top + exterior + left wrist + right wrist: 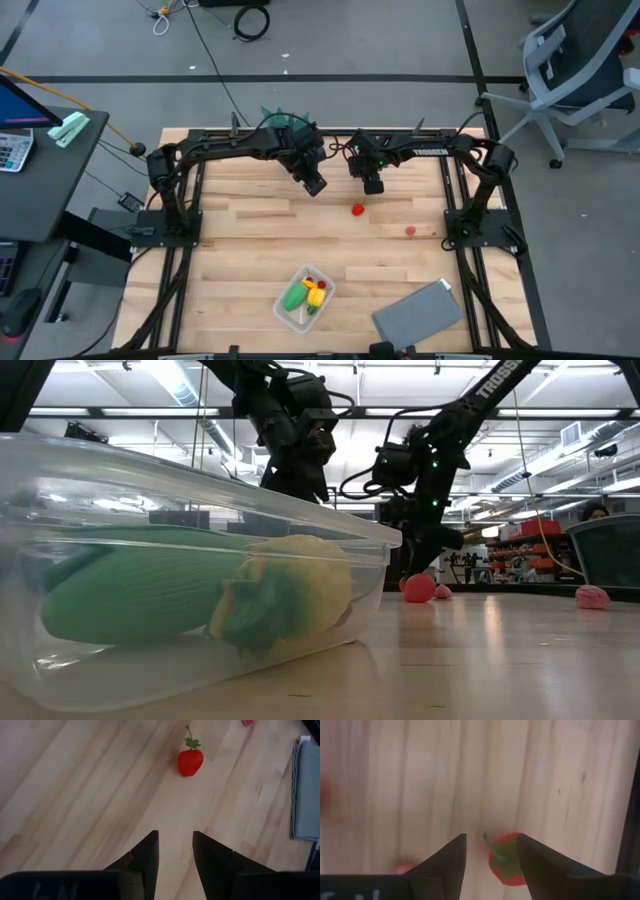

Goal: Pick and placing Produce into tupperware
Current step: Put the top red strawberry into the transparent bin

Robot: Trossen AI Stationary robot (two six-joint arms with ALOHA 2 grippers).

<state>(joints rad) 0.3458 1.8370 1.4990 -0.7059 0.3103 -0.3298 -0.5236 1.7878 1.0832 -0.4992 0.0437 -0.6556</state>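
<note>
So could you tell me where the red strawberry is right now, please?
In the high view the red strawberry lies on the table near its middle, just below the right claw, with a pink piece to its right.

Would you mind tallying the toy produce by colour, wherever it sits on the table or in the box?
Red: 3, a strawberry on the table, two small pieces in the tupperware
Pink: 2
Green: 1
Yellow: 2
Total: 8
</note>
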